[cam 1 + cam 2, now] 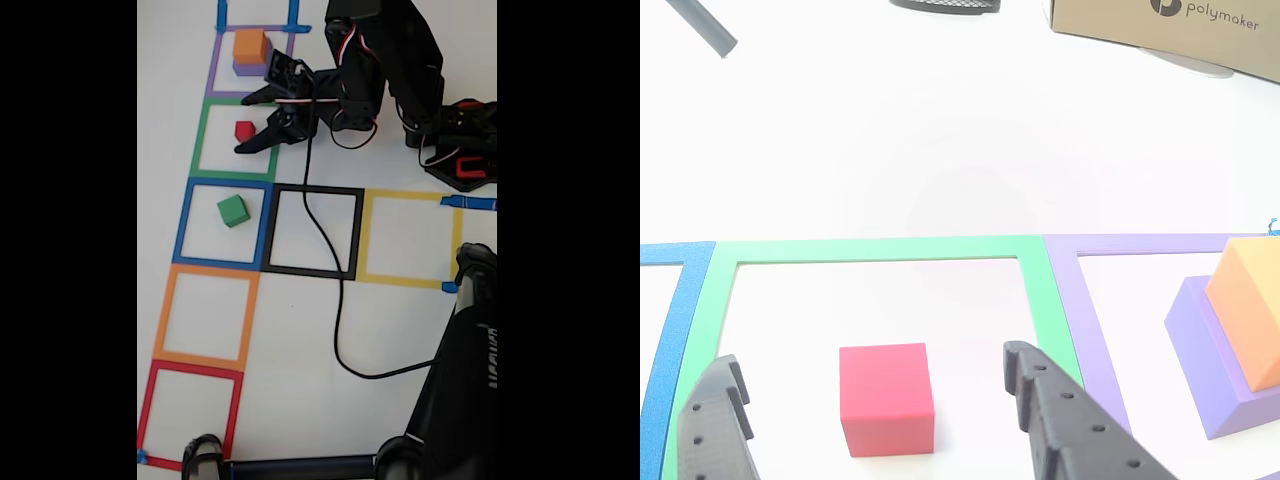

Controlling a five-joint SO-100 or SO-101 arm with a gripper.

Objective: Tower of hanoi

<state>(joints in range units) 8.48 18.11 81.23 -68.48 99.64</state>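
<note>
my jaws (880, 420) stand released, one finger on each side of the red cube (886, 398) in the green tape square (875, 247), lined up to grip. orange cube (250, 46) sits stacked on purple cube (246, 69); green cube (233, 210) sits apart in the blue tape square (190, 215).

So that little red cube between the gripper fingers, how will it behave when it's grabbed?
The red cube looks solid with flat faces and crisp edges, so it should stay stiff and not roll. Its matte sides probably give the open gripper decent grip. Being small, it is likely light, so an off-centre finger could nudge or twist it inside the green tape square.
</note>
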